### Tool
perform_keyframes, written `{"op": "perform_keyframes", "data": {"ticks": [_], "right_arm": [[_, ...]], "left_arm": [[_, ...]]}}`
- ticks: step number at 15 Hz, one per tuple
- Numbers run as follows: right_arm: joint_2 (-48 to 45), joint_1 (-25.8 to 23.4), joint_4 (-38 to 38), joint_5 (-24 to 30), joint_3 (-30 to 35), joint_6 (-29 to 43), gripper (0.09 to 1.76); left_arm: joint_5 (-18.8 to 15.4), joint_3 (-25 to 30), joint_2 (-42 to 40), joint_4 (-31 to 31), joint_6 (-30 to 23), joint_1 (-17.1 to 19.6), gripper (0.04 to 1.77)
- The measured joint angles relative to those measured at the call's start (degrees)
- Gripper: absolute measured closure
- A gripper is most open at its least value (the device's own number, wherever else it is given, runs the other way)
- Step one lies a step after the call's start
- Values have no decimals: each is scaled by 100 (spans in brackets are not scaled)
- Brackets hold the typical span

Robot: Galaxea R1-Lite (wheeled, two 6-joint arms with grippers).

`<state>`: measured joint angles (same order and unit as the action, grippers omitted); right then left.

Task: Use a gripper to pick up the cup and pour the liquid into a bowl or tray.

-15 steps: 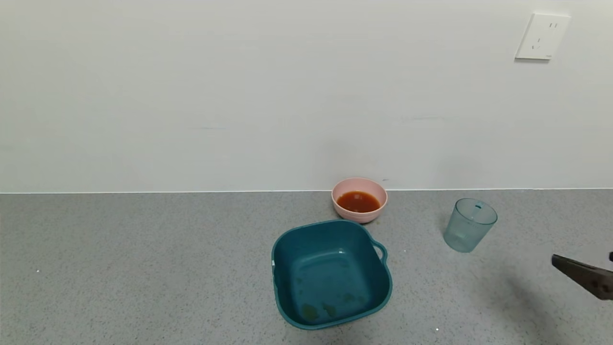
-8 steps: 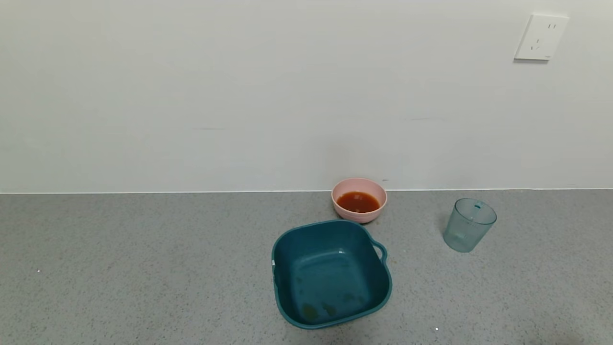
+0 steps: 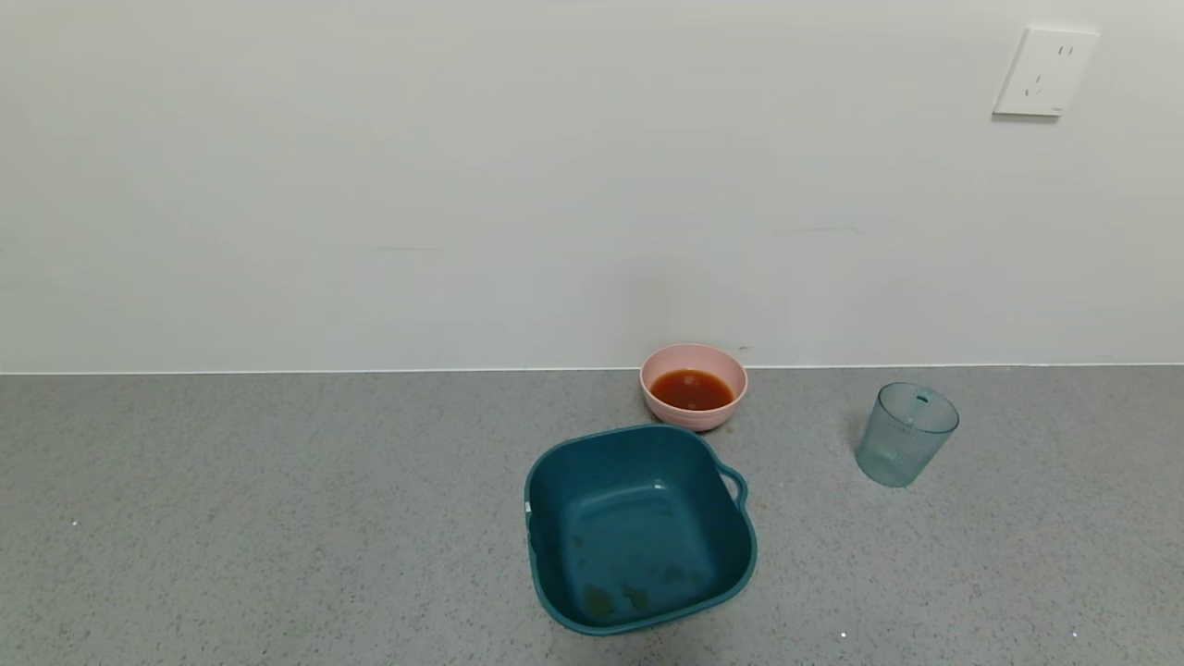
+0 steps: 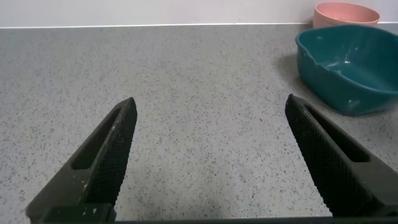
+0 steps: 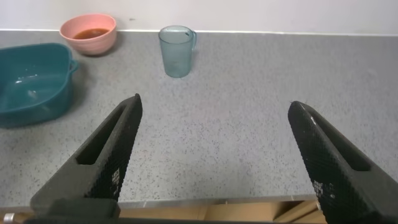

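Note:
The translucent blue-green cup (image 3: 906,435) stands upright and looks empty on the grey counter at the right; it also shows in the right wrist view (image 5: 176,51). The pale pink bowl (image 3: 694,407) sits near the wall and holds reddish-brown liquid (image 3: 691,389); the bowl also shows in the right wrist view (image 5: 88,33) and the left wrist view (image 4: 346,12). My right gripper (image 5: 214,112) is open and empty, back over the counter's front edge, well short of the cup. My left gripper (image 4: 210,109) is open and empty above bare counter. Neither gripper shows in the head view.
A square teal tub (image 3: 638,527) with one handle sits in front of the bowl, with a few stains on its floor. A white wall socket (image 3: 1045,71) is at the upper right. The counter's front edge (image 5: 205,200) shows in the right wrist view.
The right gripper tip that showed at the right edge of the head view one second ago has drawn back out of that view. Cup, bowl and tub have not moved.

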<state>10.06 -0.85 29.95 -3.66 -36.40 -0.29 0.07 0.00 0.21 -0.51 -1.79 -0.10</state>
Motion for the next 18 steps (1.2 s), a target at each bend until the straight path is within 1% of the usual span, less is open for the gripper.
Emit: {"op": "perform_keyframes", "data": {"ticks": [3, 5, 7, 10, 13, 14, 16, 18], "right_arm": [[-511, 28, -143, 116, 358, -105, 15], [-791, 37, -514, 127, 759, -118, 15], [-931, 41, -1157, 116, 1276, -116, 15], [-998, 41, -2378, 110, 2309, -163, 15], [-1011, 44, -3184, 112, 3202, -277, 15], [-1013, 41, -3323, 145, 3387, -277, 15], [-1013, 44, -3323, 286, 3556, -255, 15], [-1013, 44, -2977, 407, 3613, -221, 15]], "left_arm": [[0, 0, 0, 0, 0, 0, 9], [0, 0, 0, 0, -2, 0, 9], [0, 0, 0, 0, 0, 0, 9], [0, 0, 0, 0, 0, 0, 9], [0, 0, 0, 0, 0, 0, 9], [0, 0, 0, 0, -2, 0, 9], [0, 0, 0, 0, -2, 0, 9], [0, 0, 0, 0, -2, 0, 9]]}}
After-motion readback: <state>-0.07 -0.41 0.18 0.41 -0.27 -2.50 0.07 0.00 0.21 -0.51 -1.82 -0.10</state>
